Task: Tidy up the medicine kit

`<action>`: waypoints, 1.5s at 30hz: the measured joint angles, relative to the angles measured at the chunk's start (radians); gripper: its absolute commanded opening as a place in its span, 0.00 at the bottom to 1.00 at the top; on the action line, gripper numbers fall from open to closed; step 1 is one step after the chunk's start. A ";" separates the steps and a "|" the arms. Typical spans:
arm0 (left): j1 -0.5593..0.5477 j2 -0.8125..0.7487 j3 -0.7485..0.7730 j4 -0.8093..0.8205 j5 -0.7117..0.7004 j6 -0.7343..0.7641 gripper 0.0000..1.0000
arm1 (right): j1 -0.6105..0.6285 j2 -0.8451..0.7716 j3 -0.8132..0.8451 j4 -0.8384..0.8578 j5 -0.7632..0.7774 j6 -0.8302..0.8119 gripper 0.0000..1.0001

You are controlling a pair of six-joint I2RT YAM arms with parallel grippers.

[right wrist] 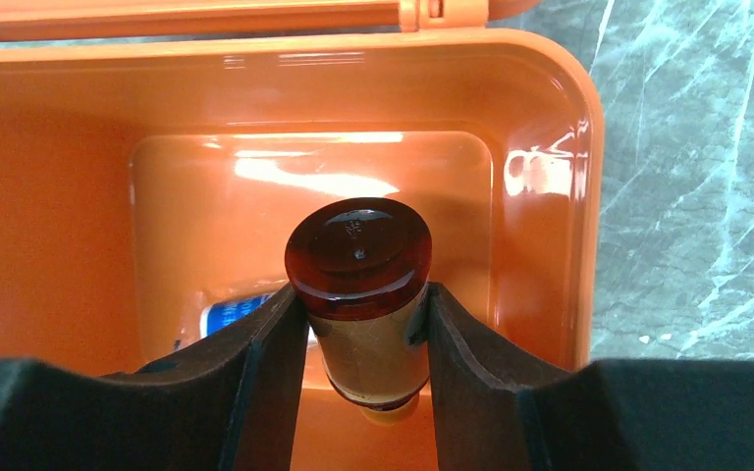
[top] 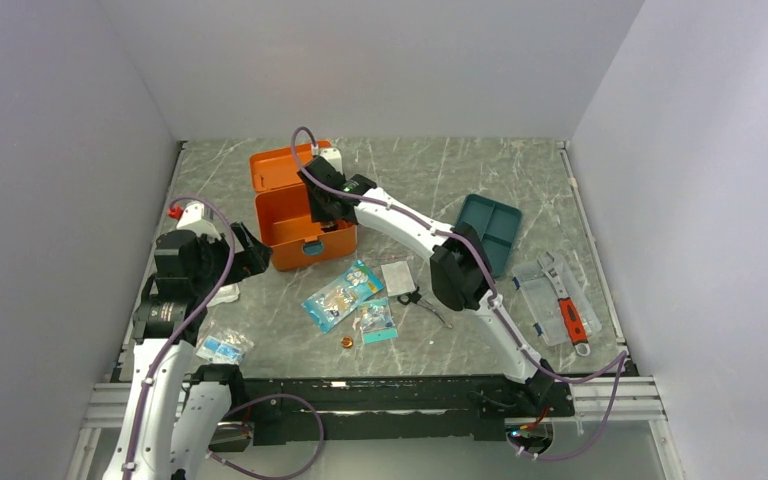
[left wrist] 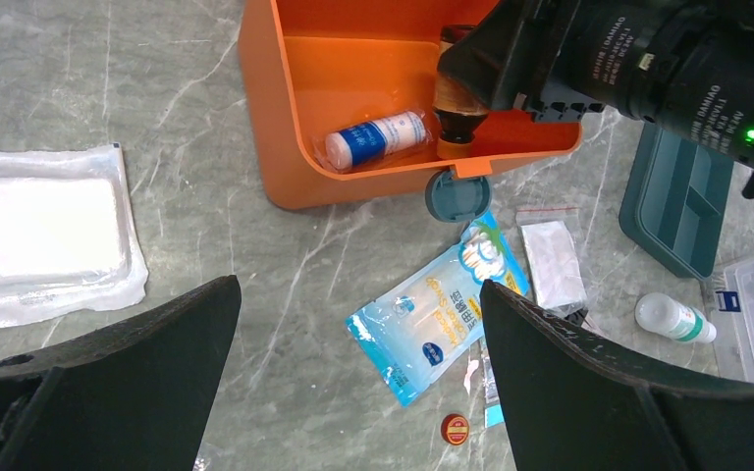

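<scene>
Overhead, the open medicine kit (top: 278,225) is seen left of table centre, the right gripper (top: 326,205) reaching inside. At the left wrist, the left gripper (left wrist: 355,294) is spread wide, empty. At the right wrist, a brown bottle (right wrist: 358,257) is clamped over the kit's floor; lowering and release are probably called for next.

Marbled tabletop (top: 440,170). On my right I see a teal divided tray (top: 490,232) and, near it, a clear organizer box (top: 538,285) with a red-handled tool (top: 570,320) on it. A small white bottle (left wrist: 674,318) lies between them. Centre: blue swab packet (top: 343,293), small teal packet (top: 377,322), round red tin (top: 346,342), bagged white pad (top: 400,276). Left: sealed gauze pack (left wrist: 44,231), clear bag of blue items (top: 224,346).
</scene>
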 measured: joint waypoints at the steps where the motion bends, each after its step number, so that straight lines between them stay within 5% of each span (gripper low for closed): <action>1: -0.002 0.000 0.000 0.000 0.000 0.000 0.99 | -0.003 0.008 0.004 -0.003 -0.001 0.001 0.20; 18: -0.011 0.000 0.000 0.000 0.007 0.000 0.99 | -0.021 0.032 0.004 -0.027 -0.006 0.009 0.56; 31: -0.011 0.002 0.000 0.000 0.006 0.000 0.99 | -0.021 -0.005 -0.003 0.013 -0.004 -0.016 0.62; 45: -0.011 0.012 0.000 0.000 0.006 0.000 0.98 | 0.002 -0.335 -0.180 0.171 -0.006 -0.133 0.67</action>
